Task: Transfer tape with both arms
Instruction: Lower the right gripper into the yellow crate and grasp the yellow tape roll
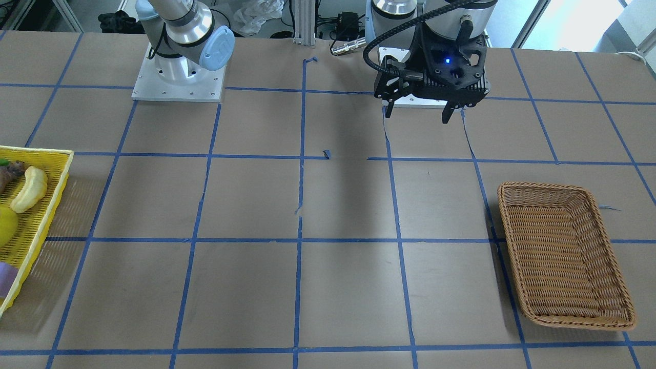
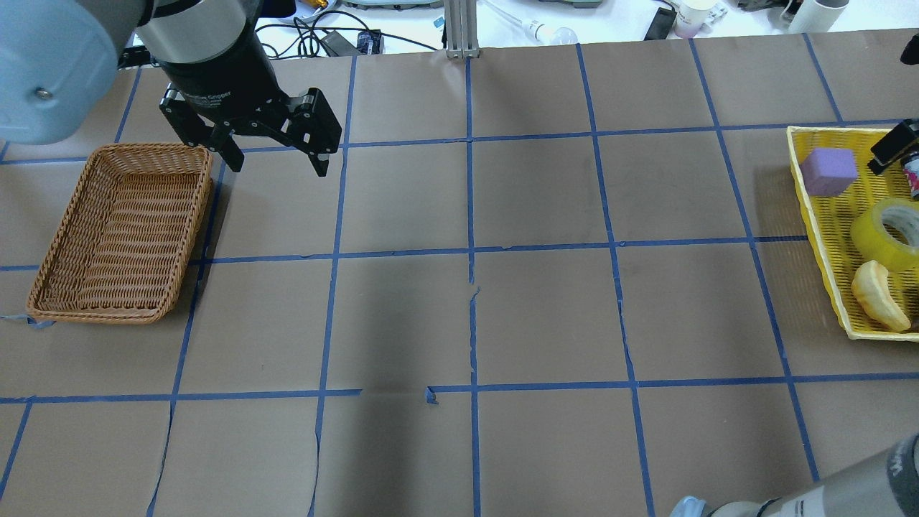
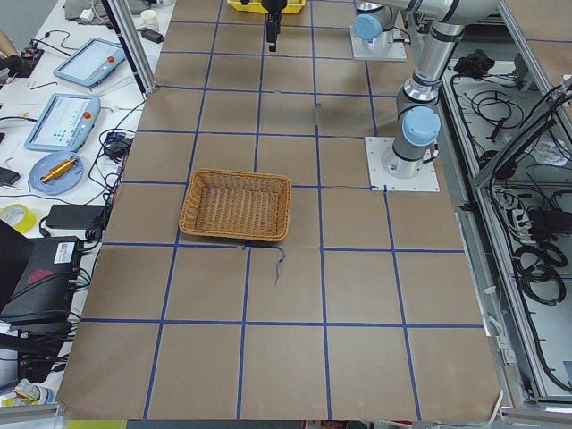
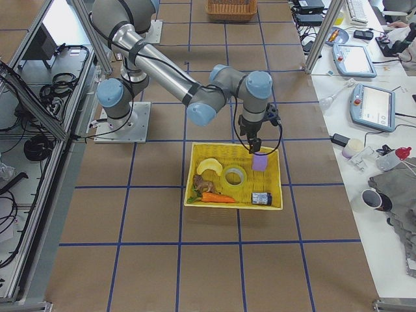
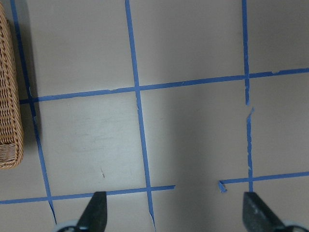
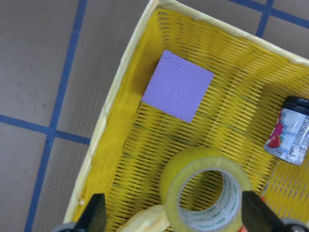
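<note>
The right gripper (image 6: 176,215) is seen hanging over the yellow basket (image 6: 116,96), and its jaws are spread wide, nothing held between them. Right beneath, the tape (image 6: 193,159) is found lying roughly flat in the basket with its hole turned up. In the wrist view it sits between the two fingertips, a touch to the right of their midline, and its near edge is cut off by the frame. As a ring, it offers no long axis. A straight descent is judged the likely move, with a small shift right so that one finger drops into the hole and the ring's wall is pinched.

Just beside the tape on the near left, a pale banana-shaped piece (image 2: 876,294) is noted. Further off, a purple block (image 6: 177,92) lies clear of the ring, and a small jar (image 6: 289,130) is seen to the far right.

Well apart, across the table, the left gripper (image 2: 276,161) is held above bare paper beside a wicker basket (image 2: 43,287), jaws likewise apart and empty. The right arm is plainly the nearer to the tape, so the pick is judged to fall to it.
</note>
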{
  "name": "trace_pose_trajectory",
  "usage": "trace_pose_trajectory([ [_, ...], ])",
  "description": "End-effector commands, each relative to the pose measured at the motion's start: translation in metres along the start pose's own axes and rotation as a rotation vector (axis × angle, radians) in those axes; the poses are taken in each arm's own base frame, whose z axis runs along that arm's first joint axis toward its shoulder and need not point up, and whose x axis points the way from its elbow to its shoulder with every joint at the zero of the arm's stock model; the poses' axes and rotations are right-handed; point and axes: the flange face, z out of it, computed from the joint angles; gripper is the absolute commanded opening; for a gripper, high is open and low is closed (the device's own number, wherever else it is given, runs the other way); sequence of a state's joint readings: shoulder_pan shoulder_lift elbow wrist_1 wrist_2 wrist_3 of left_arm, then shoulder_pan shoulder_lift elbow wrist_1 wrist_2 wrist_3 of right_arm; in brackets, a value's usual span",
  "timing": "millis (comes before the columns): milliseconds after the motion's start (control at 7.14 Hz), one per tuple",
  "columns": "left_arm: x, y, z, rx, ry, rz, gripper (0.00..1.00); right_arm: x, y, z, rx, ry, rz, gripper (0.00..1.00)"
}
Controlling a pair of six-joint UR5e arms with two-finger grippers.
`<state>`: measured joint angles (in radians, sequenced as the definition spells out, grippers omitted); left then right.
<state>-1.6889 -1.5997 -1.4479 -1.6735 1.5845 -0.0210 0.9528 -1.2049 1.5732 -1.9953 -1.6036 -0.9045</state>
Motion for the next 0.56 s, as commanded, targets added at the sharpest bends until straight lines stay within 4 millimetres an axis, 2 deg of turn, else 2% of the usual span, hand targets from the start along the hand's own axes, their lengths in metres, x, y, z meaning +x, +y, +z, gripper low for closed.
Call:
trace_pose_trajectory([
  [0,0.0,0.003,-0.002,0.001,-0.002,0.001,1.0,0.019,0.003,0.07,-0.049,-0.068,0.018,0.99],
  [140,0.0,0.003,-0.002,0.001,-0.002,0.001,1.0,0.011,0.012,0.086,-0.075,-0.095,0.022,1.0],
  [280,0.0,0.003,-0.002,0.001,-0.002,0.001,1.0,0.015,0.024,0.1,-0.083,-0.103,0.041,1.0],
  [420,0.0,0.003,-0.002,0.001,-0.002,0.001,1.0,0.018,0.026,0.106,-0.072,-0.078,0.046,0.99],
])
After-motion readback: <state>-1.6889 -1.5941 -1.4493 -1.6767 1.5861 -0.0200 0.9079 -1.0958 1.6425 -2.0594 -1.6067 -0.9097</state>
